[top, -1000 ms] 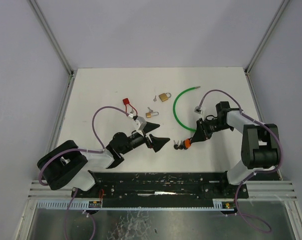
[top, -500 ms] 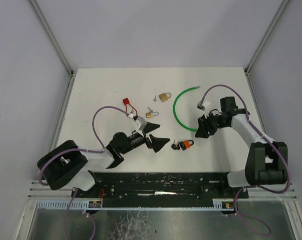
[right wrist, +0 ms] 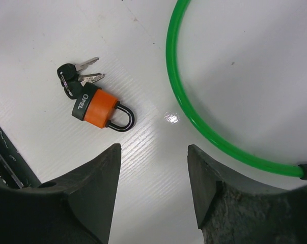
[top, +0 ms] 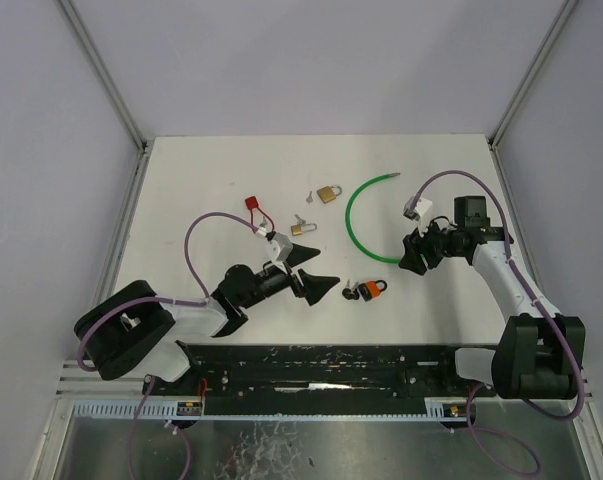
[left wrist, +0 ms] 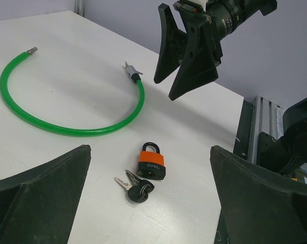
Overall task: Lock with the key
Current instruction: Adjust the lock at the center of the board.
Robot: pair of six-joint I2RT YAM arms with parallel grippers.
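The orange padlock with black shackle (top: pixel 375 290) lies flat on the white table (top: pixel 211 180), black-headed keys (top: pixel 353 293) loose beside its base. It sits between the left tool (top: pixel 316 268) and the right tool (top: pixel 413 255), both spread wide, gripping nothing. A green cable loop (top: pixel 353 215) curves nearby.

Both arms same build: left arm (top: pixel 193 317) and right arm (top: pixel 503 272) have white link shells, black joints and bulky black bases. A purple cable (top: pixel 188 245) loops off each, ending in a white plug (top: pixel 278 242) by the wrist. Left pincer (top: pixel 316 268) and right pincer (top: pixel 409 256) are matte black, with fingers (left wrist: pixel 38 198) shaped as broad flat wedges tapering to points.
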